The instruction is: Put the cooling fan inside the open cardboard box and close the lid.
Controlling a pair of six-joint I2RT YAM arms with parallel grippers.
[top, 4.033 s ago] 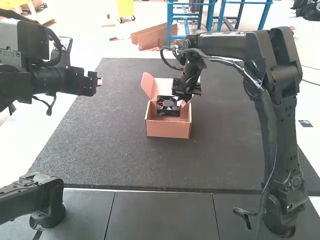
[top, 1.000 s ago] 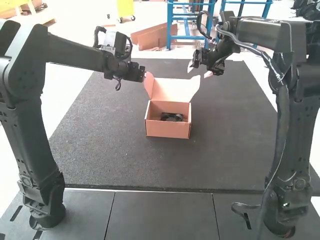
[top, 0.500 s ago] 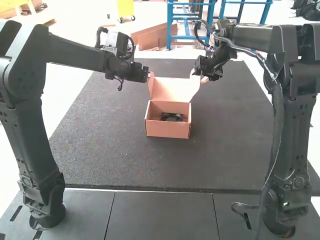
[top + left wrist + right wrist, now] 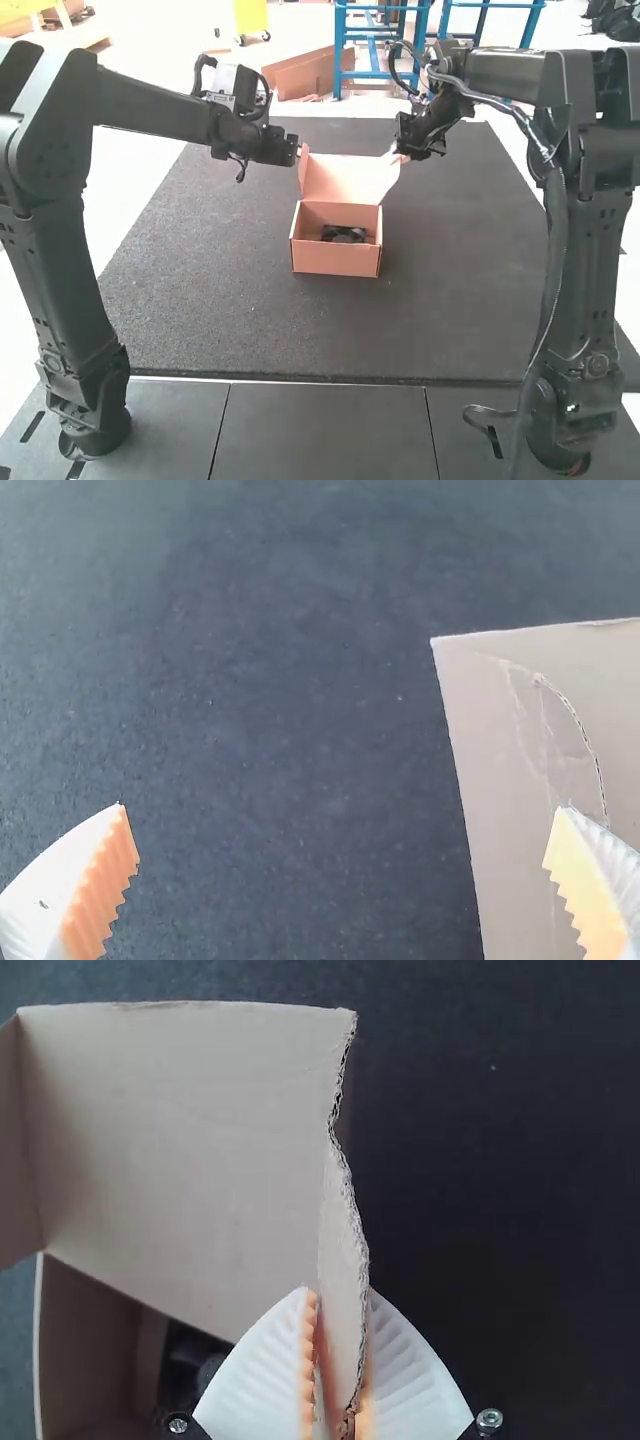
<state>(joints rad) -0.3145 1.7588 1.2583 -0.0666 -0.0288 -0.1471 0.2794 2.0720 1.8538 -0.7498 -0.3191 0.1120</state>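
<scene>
The small cardboard box [image 4: 336, 250] stands on the black mat with its lid [image 4: 350, 178] upright at the back. The black cooling fan [image 4: 342, 235] lies inside the box. My right gripper [image 4: 398, 153] is shut on the lid's right side flap [image 4: 342, 1290], one ribbed finger [image 4: 262, 1365] on each face. My left gripper [image 4: 297, 152] is open at the lid's upper left corner; its fingers [image 4: 95, 880] stand wide apart, one beside the cardboard edge [image 4: 540, 780].
The black mat [image 4: 200, 290] spreads around the box with free room in front and on both sides. Loose cardboard [image 4: 305, 70] lies on the floor beyond the mat's far edge.
The fan went from the right gripper into the box. Both grippers moved in toward the lid's upper corners, and the right one closed on the right flap.
</scene>
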